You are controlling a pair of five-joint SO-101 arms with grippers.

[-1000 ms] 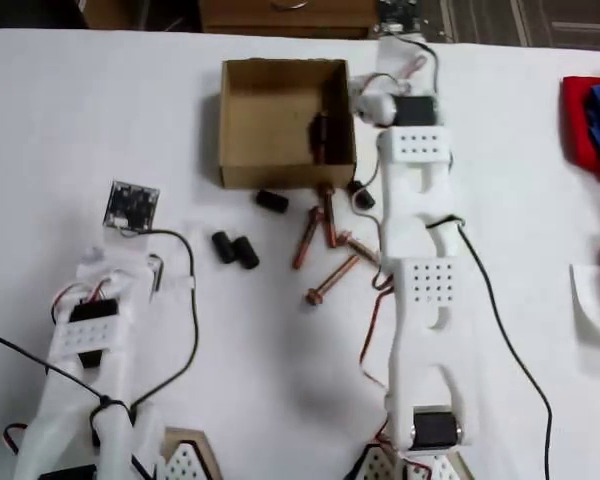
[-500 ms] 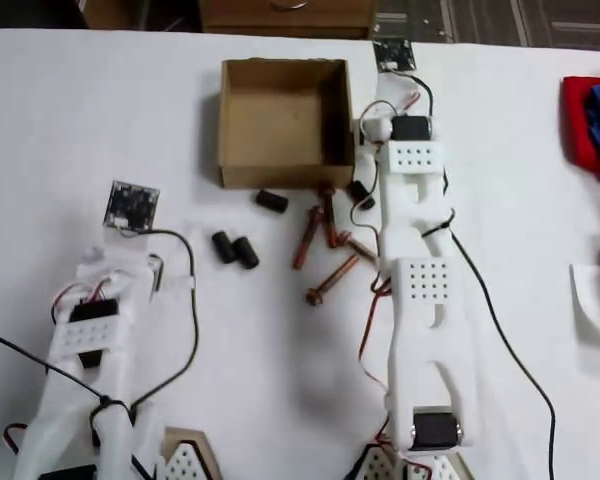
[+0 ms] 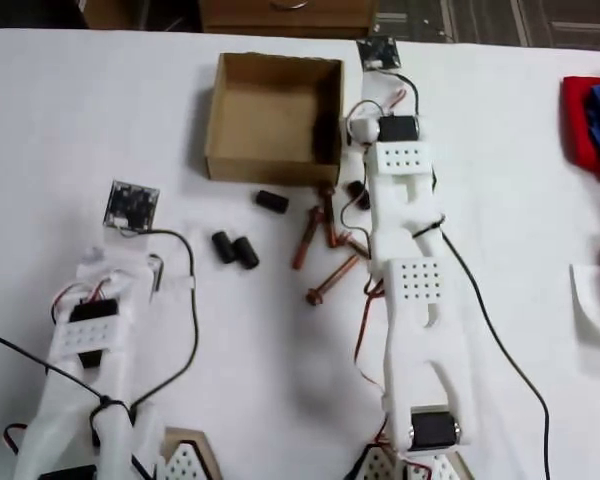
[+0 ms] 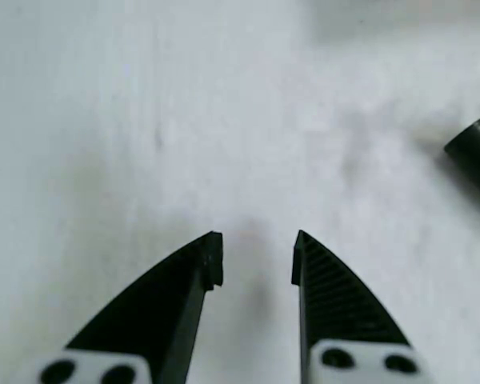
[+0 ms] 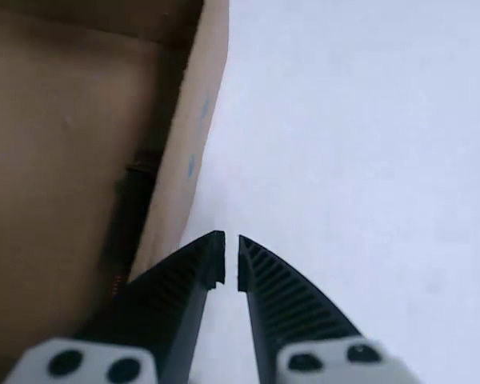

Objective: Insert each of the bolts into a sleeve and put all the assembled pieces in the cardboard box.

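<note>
The cardboard box (image 3: 275,115) stands at the back middle of the table. In the right wrist view a dark assembled piece (image 5: 132,216) lies inside it against the box wall (image 5: 194,144). My right gripper (image 5: 230,260) is just outside that wall, over bare table, shut and empty; from above it sits at the box's right side (image 3: 358,125). Several copper bolts (image 3: 320,240) lie loose in front of the box. Black sleeves (image 3: 272,200) (image 3: 235,249) lie nearby. My left gripper (image 4: 256,260) hangs open above the table, a sleeve (image 4: 476,152) off to one side.
Another black sleeve (image 3: 358,193) lies partly under the right arm (image 3: 410,280). The left arm (image 3: 90,330) is at the front left with its cable looping beside it. Red cloth (image 3: 592,110) and a white object (image 3: 595,310) are at the right edge.
My right gripper has moved left against the box's outer right side, with the assembled piece still inside. The box has slid a little to the left. The left arm has not moved.
</note>
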